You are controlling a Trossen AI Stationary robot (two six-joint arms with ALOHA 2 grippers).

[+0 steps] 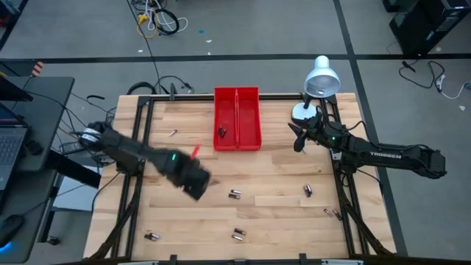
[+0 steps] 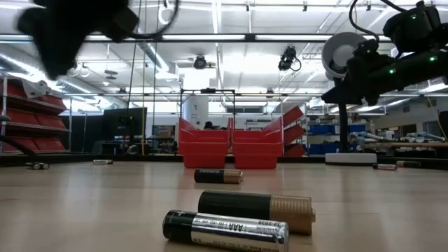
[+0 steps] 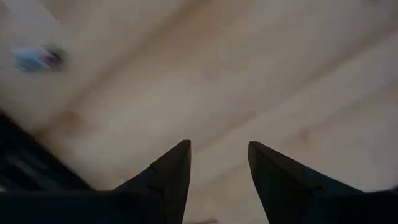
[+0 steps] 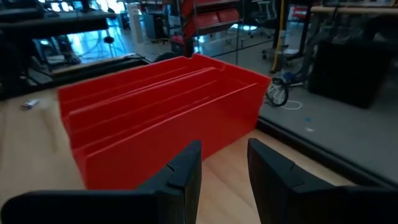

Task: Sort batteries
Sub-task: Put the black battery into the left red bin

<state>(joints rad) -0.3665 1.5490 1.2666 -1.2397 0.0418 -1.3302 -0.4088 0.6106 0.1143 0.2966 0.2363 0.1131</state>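
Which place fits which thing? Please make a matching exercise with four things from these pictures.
Things:
1. red bin
2. lamp
3. left gripper
4. right gripper

Places:
A. right of the bin, near the table's far edge
B. far right corner of the table
C. middle of the far edge
D. over bare wood, left of the table's centre

Pairs: 1-C, 2-B, 3-D, 4-A

Small silvery batteries lying flat, scattered across the wooden table (one or two inside red bin)
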